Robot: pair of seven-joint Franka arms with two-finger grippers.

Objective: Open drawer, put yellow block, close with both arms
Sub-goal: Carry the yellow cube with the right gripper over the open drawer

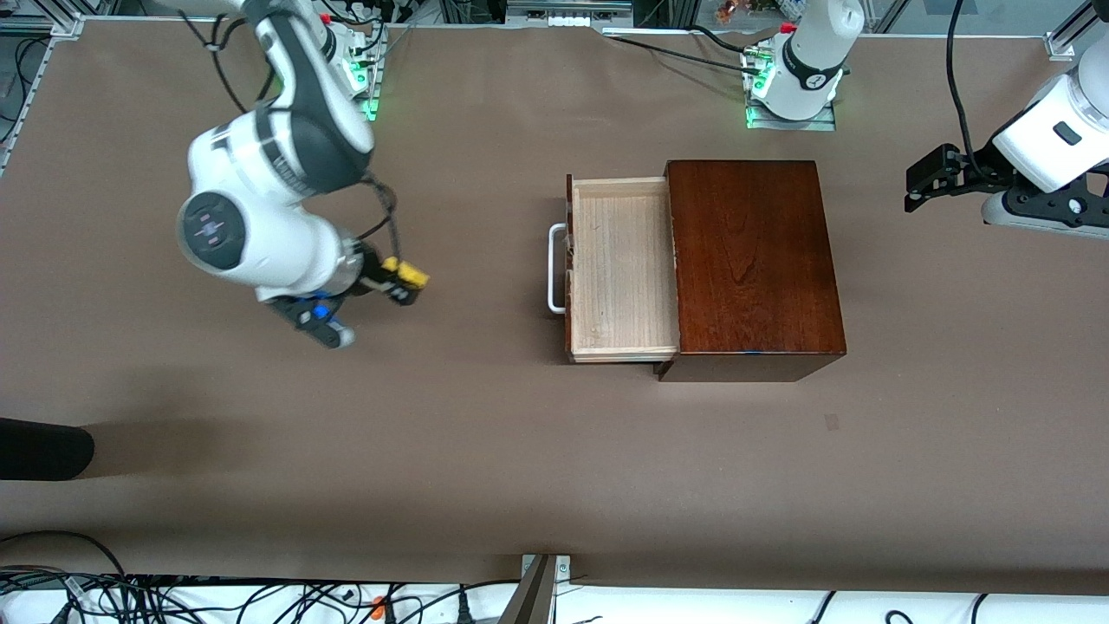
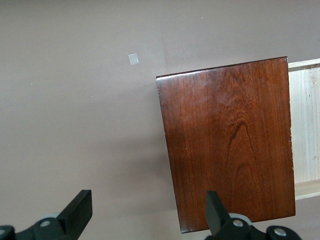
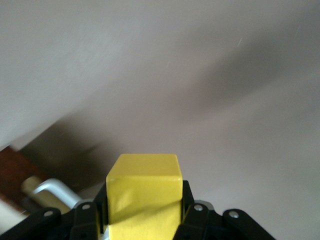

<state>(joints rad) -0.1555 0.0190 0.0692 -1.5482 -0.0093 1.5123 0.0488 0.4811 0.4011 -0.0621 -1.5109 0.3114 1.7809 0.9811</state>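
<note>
Front view: drawer (image 1: 622,269) pulled well out of the dark reddish-brown wooden box (image 1: 752,260), pale tray bare inside, white bar handle (image 1: 555,268) on the end toward the right arm's end of the counter (image 1: 485,451). Box sitting mid-counter, nearer the left arm's end.

Right claw (image 1: 405,282) up in the air over bare counter toward the right arm's end, well apart from the drawer, fingers clamped on the yellow block (image 1: 409,275). In the right wrist view, yellow block (image 3: 144,192) pinched between the two black fingers (image 3: 196,217), its top face clear of them; a slice of the handle (image 3: 52,190) and dark wood (image 3: 15,172) visible at the picture's edge past the block.

Left claw (image 1: 929,184) over the counter at the left arm's end, off to the side of the box and apart from it, waiting. In the left wrist view, left claw (image 2: 147,212) spread wide with nothing between the fingers (image 2: 77,210); below it the polished top of the box (image 2: 227,140) and a strip of the pale drawer (image 2: 306,125). Small pale square of tape (image 2: 133,59) on the counter (image 2: 75,125) beside the box.
</note>
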